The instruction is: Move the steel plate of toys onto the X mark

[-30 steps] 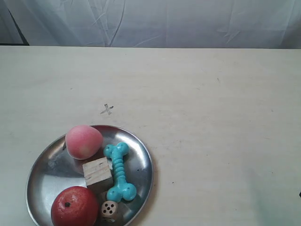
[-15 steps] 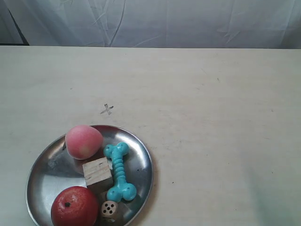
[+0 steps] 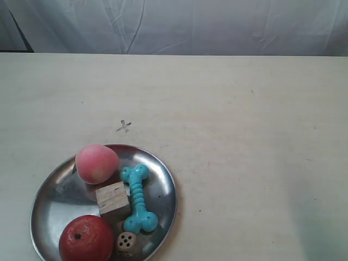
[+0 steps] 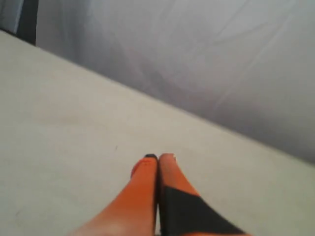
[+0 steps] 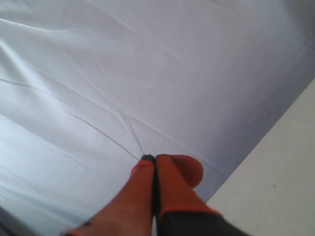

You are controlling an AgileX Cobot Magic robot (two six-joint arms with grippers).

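The steel plate (image 3: 57, 196) lies at the near left of the table in the exterior view. On it sit a pink peach (image 3: 96, 163), a red apple (image 3: 86, 238), a turquoise bone (image 3: 139, 198), a wooden cube (image 3: 113, 199) and a small die (image 3: 126, 242). The X mark (image 3: 124, 126) is drawn just beyond the plate's far rim. Neither arm appears in the exterior view. My left gripper (image 4: 158, 157) is shut, empty, over bare tabletop. My right gripper (image 5: 154, 158) is shut, empty, pointing at the white cloth backdrop.
A white cloth backdrop (image 3: 190, 24) hangs behind the table's far edge. The beige tabletop (image 3: 255, 152) stretches to the right of the plate. A dark strip (image 3: 19, 38) shows at the far left corner.
A small dark bit at the exterior view's right edge one second ago is gone now. The plate and toys have not moved.
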